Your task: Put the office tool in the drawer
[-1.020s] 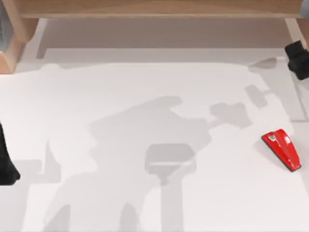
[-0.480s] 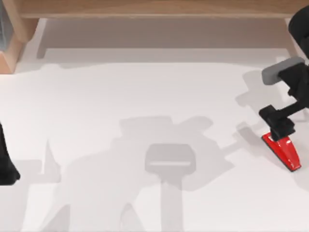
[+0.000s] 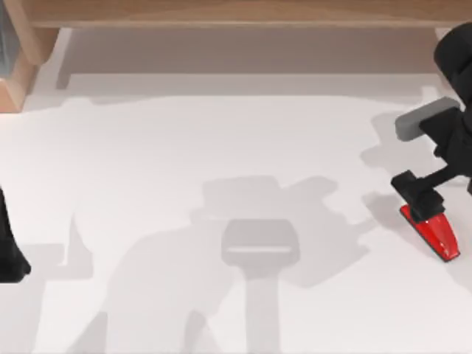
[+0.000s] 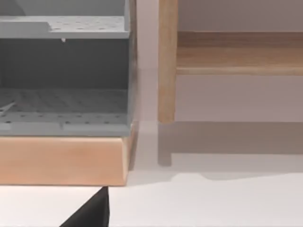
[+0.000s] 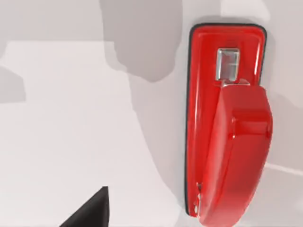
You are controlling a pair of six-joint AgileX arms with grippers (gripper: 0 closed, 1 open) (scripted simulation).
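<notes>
Stapler [image 3: 435,233] lies ungrasped on the table [image 3: 221,147], our right gripper [image 3: 417,193] over it, fingers' state unclear; drawer trip remains.

White worktop [image 3: 184,147], matte and bare across its middle, crossed by soft grey shadows. Along the far edge runs a light wooden frame: a horizontal wooden rail [image 3: 243,13] spanning nearly the full width, carried at the far left by a wooden post [image 4: 167,61] standing upright on the worktop. Left of the post, at the far-left corner, sits a wooden cabinet base [image 4: 64,161] with a rounded front corner, bearing a grey perforated drawer unit [image 4: 64,75]; its upper grey shelf and lower grey floor are both dotted with small holes, and the compartment between them is open at the front.
</notes>
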